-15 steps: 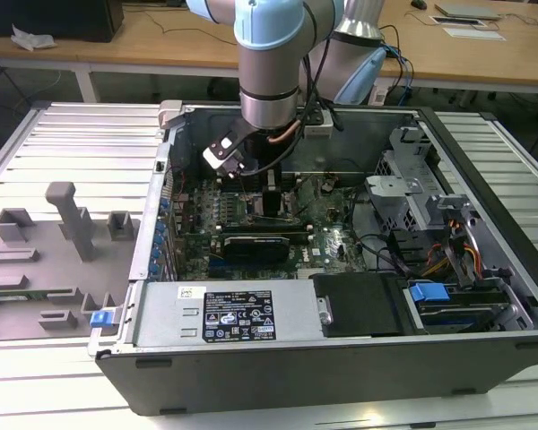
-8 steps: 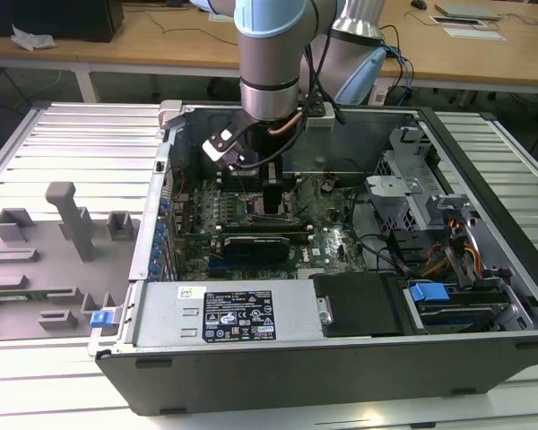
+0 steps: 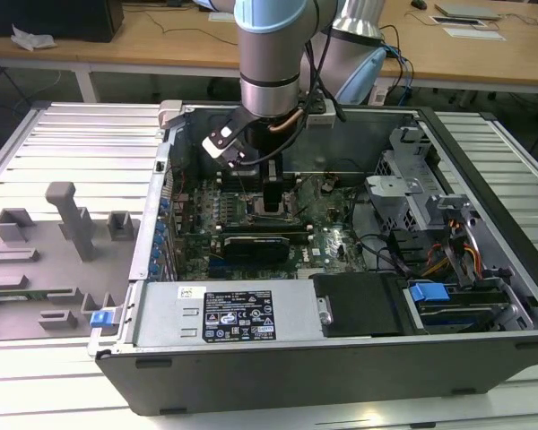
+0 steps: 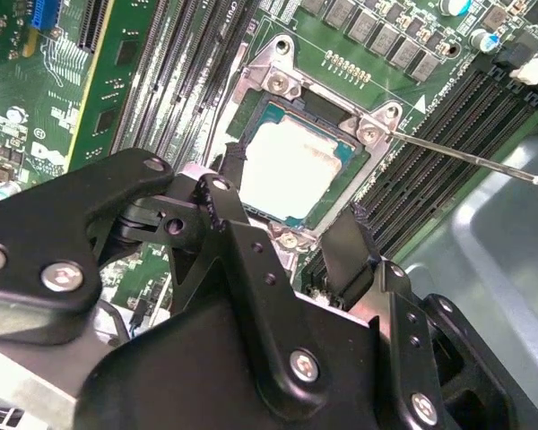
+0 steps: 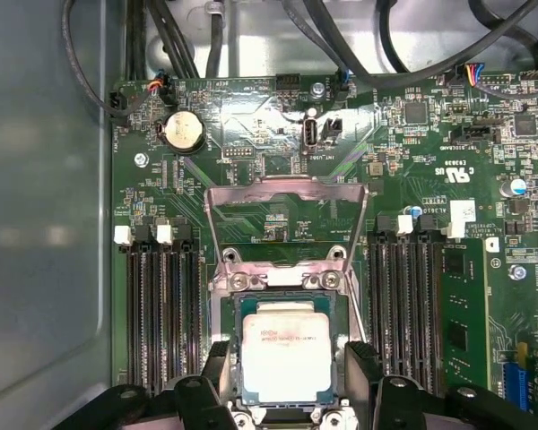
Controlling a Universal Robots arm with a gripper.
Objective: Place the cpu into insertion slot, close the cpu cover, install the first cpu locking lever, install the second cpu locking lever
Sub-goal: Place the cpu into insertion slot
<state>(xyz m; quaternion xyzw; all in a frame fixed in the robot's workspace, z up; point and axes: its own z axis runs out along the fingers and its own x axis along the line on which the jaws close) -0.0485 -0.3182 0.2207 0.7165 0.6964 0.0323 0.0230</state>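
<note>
The cpu (image 5: 285, 349) lies flat in the insertion slot (image 5: 283, 296), silvery top up; the second wrist view has the cpu (image 4: 291, 166) seated in the slot's dark frame (image 4: 287, 115) as well. My gripper (image 5: 291, 372) hovers just above it, open, one black finger (image 5: 220, 367) on each side of the chip with small gaps. The cpu cover (image 5: 251, 187) stands flipped back and open behind the slot. A thin metal locking lever (image 4: 466, 157) sticks out free beside the socket. In the exterior view my gripper (image 3: 276, 206) reaches down into the computer case over the socket.
Long black memory slots (image 5: 161, 305) flank the socket on both sides. Cables (image 5: 188, 36) run along the board's far edge, near a coin battery (image 5: 184, 132). Case walls (image 3: 152, 224), a power supply (image 3: 242, 309) and a drive cage (image 3: 412, 193) surround the board. A grey fixture (image 3: 67, 215) sits outside.
</note>
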